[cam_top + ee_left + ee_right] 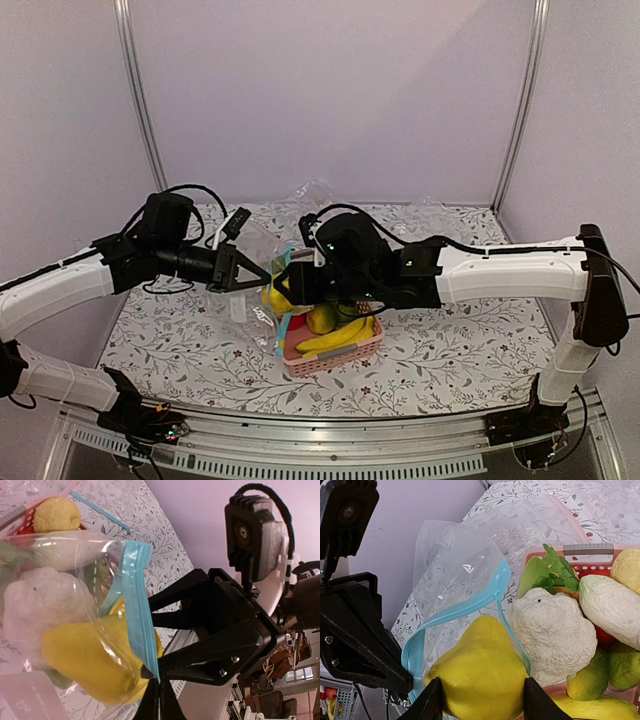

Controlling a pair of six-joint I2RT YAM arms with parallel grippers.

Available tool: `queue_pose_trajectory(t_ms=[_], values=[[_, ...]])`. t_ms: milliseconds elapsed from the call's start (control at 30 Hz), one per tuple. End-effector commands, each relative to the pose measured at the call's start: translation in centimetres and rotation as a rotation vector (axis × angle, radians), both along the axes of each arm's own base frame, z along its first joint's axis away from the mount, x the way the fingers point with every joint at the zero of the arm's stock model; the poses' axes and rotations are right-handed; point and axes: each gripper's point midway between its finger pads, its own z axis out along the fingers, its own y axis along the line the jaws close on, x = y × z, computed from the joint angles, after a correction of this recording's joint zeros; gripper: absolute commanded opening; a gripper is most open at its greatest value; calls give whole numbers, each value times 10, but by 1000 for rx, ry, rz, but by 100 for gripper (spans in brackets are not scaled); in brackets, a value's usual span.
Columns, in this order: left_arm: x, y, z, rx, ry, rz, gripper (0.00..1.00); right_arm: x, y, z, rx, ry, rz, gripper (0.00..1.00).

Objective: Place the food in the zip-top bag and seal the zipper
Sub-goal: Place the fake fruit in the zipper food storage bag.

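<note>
Left jaws pinched tight on zipper (465, 606), zip-top bag (455, 560) hanging open. Right jaws clamped on yellow fruit (480, 670), partway into mouth. Pink basket (330, 365) at 5 o'clock.

The tabletop (450, 345) was covered from edge to edge with a white sheet printed with grey leafy vines and small dark-red blossoms. A pink lattice basket (338, 365) stood directly on it, near the middle and somewhat toward the front, loaded with toy produce. By the rear edge lay a heap of crumpled clear plastic (312, 195). Just left of the basket hung the zip-top bag (248, 288); whether its lower end touched the tabletop could not be told. A ribbed metal rail (330, 445) ran along the near edge.
</note>
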Motion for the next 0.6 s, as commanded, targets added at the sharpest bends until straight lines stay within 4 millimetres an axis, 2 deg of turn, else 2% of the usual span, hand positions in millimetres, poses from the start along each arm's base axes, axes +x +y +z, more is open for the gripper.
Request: queue_pose_trajectory(t_ms=[0, 200, 333, 433, 567], values=[[-4, -5, 15, -88, -20, -35, 0, 1, 7, 13, 42, -1, 16, 46], [-4, -9, 21, -143, -8, -40, 0, 1, 11, 33, 103, -30, 25, 47], [-2, -7, 29, -164, -15, -26, 0, 1, 17, 29, 104, -20, 35, 50], [0, -3, 31, -169, -13, -3, 0, 2, 19, 25, 102, -10, 33, 55], [10, 9, 24, -150, 21, 73, 0, 2, 16, 29, 101, -24, 29, 66]])
